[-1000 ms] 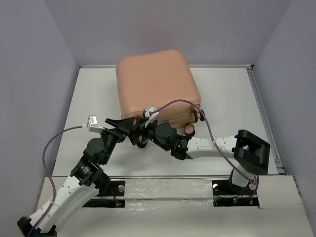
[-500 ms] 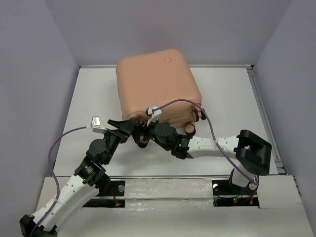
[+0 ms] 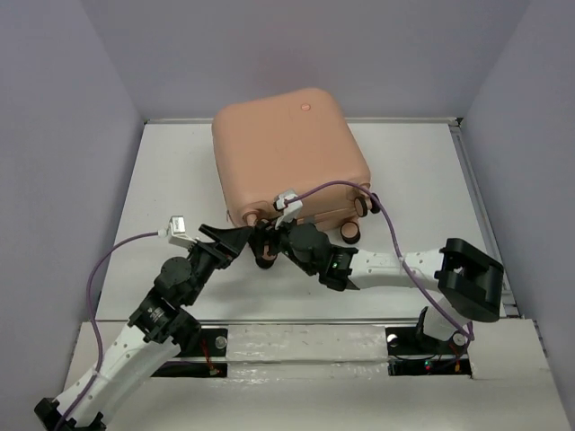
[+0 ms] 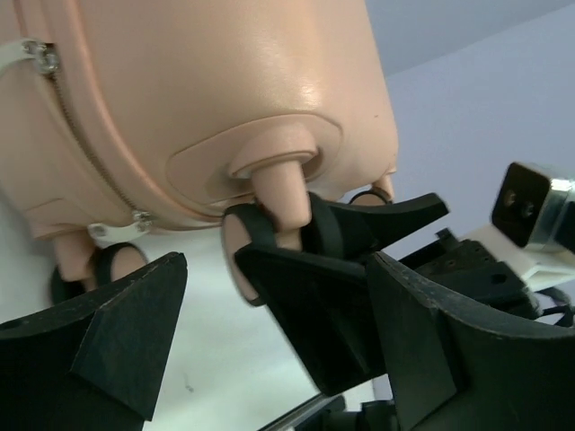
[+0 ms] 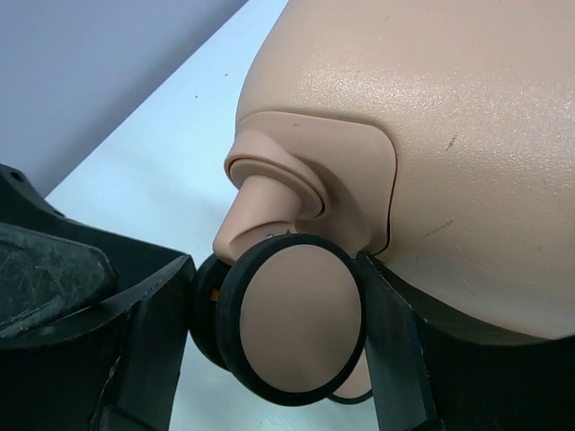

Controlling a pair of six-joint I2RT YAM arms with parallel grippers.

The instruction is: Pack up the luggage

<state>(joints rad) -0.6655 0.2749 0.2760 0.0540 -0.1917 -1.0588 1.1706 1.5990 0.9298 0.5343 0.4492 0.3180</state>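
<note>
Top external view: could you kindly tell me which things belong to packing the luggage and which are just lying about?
Job in hand: luggage; its caster wheel; right gripper, flanking that wheel; left gripper, open nearby.
Just there: table; purple cables.

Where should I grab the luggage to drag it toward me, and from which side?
Take the caster wheel at the near-left corner of the luggage, coming from the near edge. The shell is broad and rounded, likely too wide for the jaws; the wheel juts out on a stem, with flat faces. The right gripper flanks it.
</note>
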